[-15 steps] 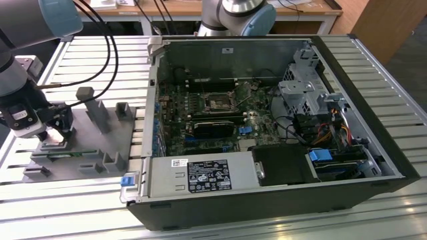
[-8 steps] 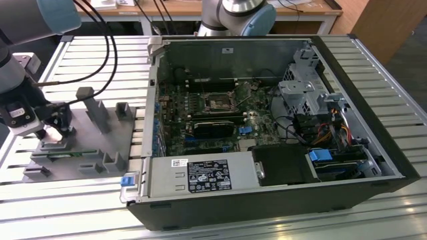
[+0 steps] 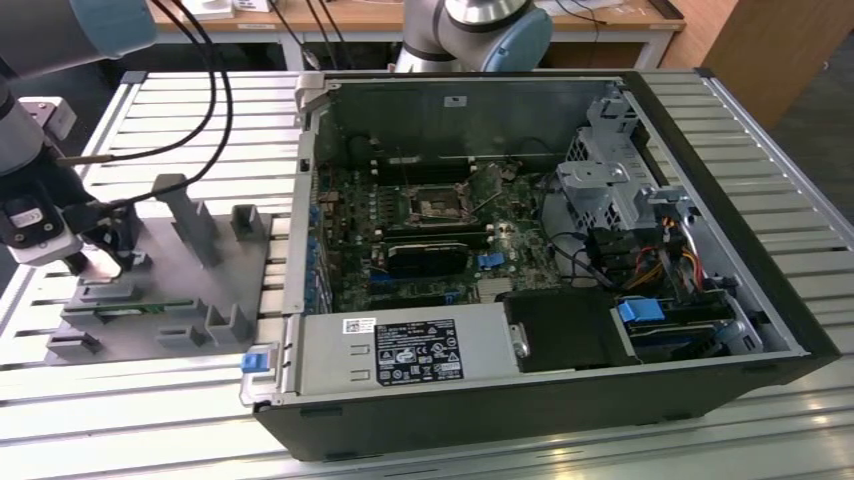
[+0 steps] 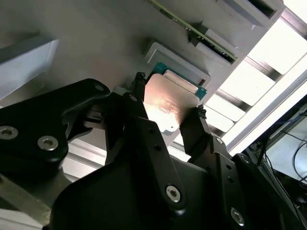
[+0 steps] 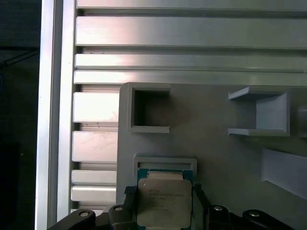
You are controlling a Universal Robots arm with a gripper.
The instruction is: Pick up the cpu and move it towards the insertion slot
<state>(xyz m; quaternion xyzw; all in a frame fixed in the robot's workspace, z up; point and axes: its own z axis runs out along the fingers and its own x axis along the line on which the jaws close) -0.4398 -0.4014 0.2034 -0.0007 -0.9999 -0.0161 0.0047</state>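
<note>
Starting at the gripper (image 4: pixel 170 96), its two black fingers (image 4: pixel 144 120) were seen drawn in against opposite edges of the cpu (image 4: pixel 168 103) — parted by just the chip's width and, as far as could be judged, closed on it. The cpu was found lying flat in a shallow grey pocket (image 5: pixel 164 163) of the fixture plate (image 3: pixel 254 275), so the grasping step was judged to be in hand, with the lift not yet made. A level, straight rise was judged to be called for, since the cpu was held only by its thin edges and the pocket's rim stood close around it. A long carry would also be required, because the insertion slot (image 3: pixel 435 205) was set well apart, inside the open computer case (image 3: pixel 721 150) toward the exterior view's right. The edge contact was shown in both wrist views, and the pocket's rim most plainly in the first wrist view. The slot and the stretch of slatted table (image 3: pixel 174 110) between — these were given by the exterior view, where the gripper (image 3: pixel 107 262) was seen low over the plate at the exterior view's left.
</note>
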